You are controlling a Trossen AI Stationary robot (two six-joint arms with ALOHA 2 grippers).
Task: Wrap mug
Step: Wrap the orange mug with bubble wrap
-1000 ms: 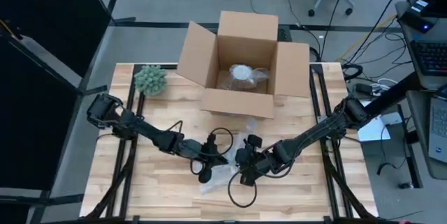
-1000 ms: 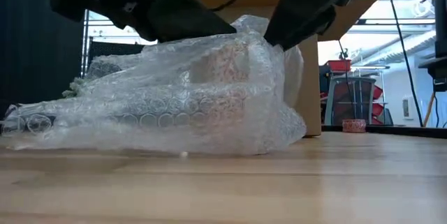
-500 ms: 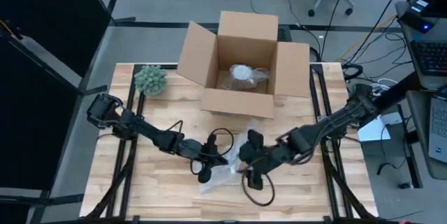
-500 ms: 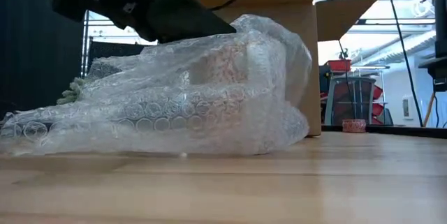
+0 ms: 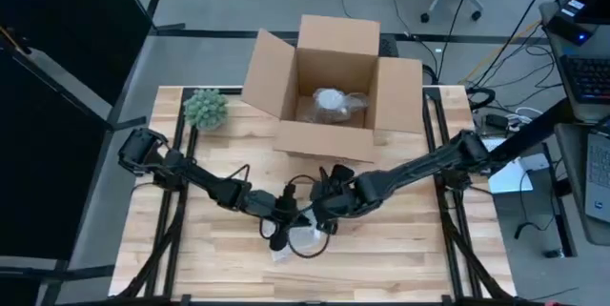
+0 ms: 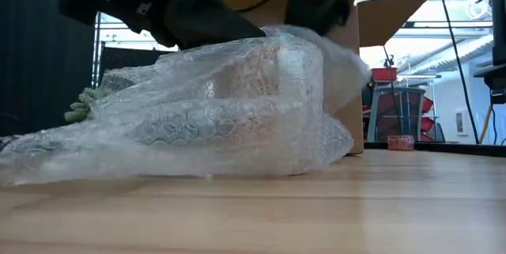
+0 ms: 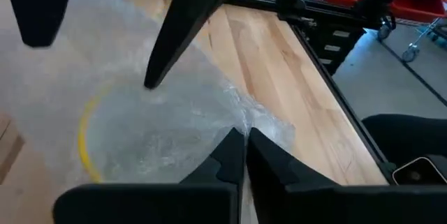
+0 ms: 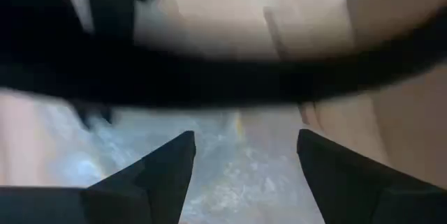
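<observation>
Now the mug (image 6: 253, 76) is lying low in the centre of the high view, a faint patterned shape inside crumpled bubble wrap (image 6: 198, 115) on the table (image 5: 400, 249). I am pinching an edge of that wrap with my left gripper (image 7: 244, 144), fingers pressed together. My right gripper (image 8: 244, 147) is hovering spread wide just above the bundle, touching nothing. Behind, the cardboard box (image 5: 329, 87) is standing open.

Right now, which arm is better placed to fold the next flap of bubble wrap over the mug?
Probably the right: the right gripper is open above the bubble wrap, while the left gripper is shut, pinching its edge.
</observation>
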